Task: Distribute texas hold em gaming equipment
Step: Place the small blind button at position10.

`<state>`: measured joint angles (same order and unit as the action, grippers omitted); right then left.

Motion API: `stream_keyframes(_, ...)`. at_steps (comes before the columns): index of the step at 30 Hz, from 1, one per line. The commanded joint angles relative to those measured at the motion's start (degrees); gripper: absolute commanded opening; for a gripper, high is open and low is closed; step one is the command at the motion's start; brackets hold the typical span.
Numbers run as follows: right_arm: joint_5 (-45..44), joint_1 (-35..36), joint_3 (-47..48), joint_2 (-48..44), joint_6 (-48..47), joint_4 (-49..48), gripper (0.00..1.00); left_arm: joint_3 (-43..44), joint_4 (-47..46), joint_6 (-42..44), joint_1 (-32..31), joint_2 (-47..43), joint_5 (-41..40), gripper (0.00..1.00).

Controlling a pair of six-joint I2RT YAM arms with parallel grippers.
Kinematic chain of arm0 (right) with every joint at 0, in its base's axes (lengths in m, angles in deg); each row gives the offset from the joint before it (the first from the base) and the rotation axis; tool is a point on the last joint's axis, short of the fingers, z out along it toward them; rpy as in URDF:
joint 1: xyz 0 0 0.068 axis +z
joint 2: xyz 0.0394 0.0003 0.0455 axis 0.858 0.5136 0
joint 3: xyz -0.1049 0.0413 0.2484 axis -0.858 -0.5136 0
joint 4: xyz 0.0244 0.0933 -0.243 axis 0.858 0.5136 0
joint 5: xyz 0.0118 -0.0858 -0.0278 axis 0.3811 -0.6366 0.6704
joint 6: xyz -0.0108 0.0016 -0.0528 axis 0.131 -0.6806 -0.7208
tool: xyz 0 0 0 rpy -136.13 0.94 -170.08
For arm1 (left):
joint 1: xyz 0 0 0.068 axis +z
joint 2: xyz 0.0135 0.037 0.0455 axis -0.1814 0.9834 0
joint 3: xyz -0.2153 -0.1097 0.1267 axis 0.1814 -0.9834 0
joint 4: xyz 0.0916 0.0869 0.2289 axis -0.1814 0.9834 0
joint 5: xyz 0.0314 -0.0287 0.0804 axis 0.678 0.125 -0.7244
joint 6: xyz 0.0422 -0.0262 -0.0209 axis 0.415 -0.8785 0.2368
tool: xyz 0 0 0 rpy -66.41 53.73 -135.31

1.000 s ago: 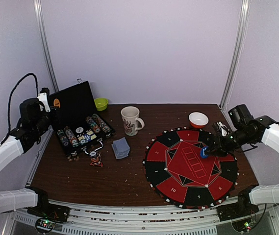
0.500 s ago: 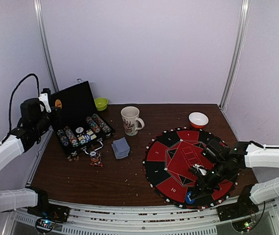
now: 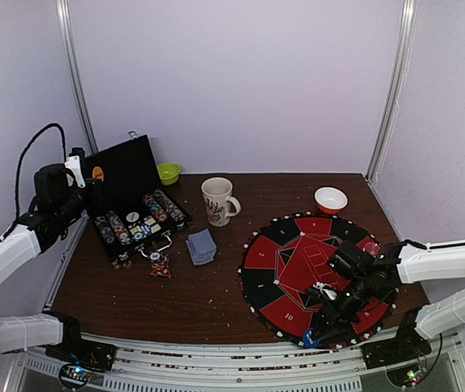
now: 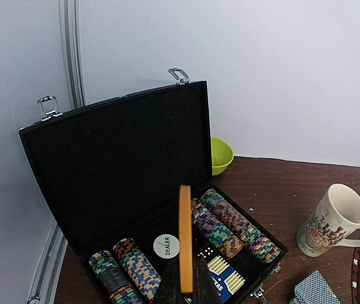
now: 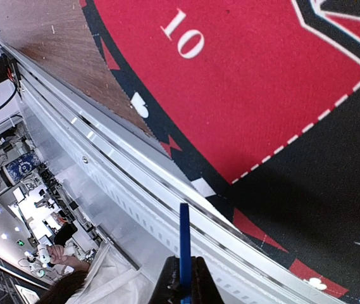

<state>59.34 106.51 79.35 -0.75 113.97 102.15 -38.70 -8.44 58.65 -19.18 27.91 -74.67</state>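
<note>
L gripper point(image 4: 185, 286) nips round orange plastic disc point(image 4: 185, 234), R gripper point(image 5: 183, 278) round blue disc point(image 5: 184, 244): light, stiff, prob. slick; pinch flat faces.

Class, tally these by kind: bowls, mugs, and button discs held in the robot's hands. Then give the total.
Bowls: 2 (green bowl, red-rimmed bowl)
Mugs: 1 (white mug)
Held discs: 2 (orange disc in left hand, blue disc in right hand)
Total: 5
</note>
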Motion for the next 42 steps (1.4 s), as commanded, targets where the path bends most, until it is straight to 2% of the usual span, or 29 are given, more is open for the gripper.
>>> stream_keyframes(1, 0.4, 0.5, 1.7, 2.5, -1.7, -2.8, 0.0, 0.5, -3.2, -0.5, 0.6, 0.2, 1.2, 0.0)
stream_keyframes(9, -0.4, 2.4, 6.8, 8.8, 0.6, -15.9, 0.0, 0.3, -3.3, -0.7, 1.0, 0.0, 2.0, 0.0)
stream_keyframes(19, -0.8, 5.2, 14.3, 22.8, -1.3, -25.1, 0.0, 0.3, -3.3, -0.7, 1.2, -0.3, 2.5, 0.0)
stream_keyframes(23, -0.1, 5.2, 14.8, 26.9, -2.9, -24.7, 0.0, 0.4, -3.4, -0.8, 1.3, -0.2, 3.1, 0.0)
stream_keyframes(27, -1.1, 5.3, 14.6, 28.6, -5.9, -19.4, 0.01, 0.4, -3.4, -0.8, 1.4, -0.2, 3.2, 0.0)
stream_keyframes(30, -4.4, 5.3, 15.8, 27.5, -8.4, -14.1, 0.15, 0.4, -3.4, -0.8, 1.4, -0.3, 3.2, 0.0)
stream_keyframes(32, -6.6, 5.2, 17.4, 27.4, -9.4, -10.6, 0.32, 0.4, -3.4, -0.9, 1.5, -0.2, 3.4, 0.0)
stream_keyframes(34, -10.8, 5.3, 20.4, 27.5, -12.1, -4.2, 0.42, 0.4, -3.4, -0.9, 1.5, -0.1, 3.7, 0.0)
stream_keyframes(39, -26.9, 5.3, 31.8, 26.0, -16.5, 11.4, 0.56, 0.5, -3.4, -1.0, 1.6, 0.1, 4.4, 0.0)
stream_keyframes(42, -36.1, 5.3, 39.8, 25.0, -18.4, 18.3, 0.6, 0.5, -4.2, -0.6, 1.6, -0.1, 6.7, 0.0)
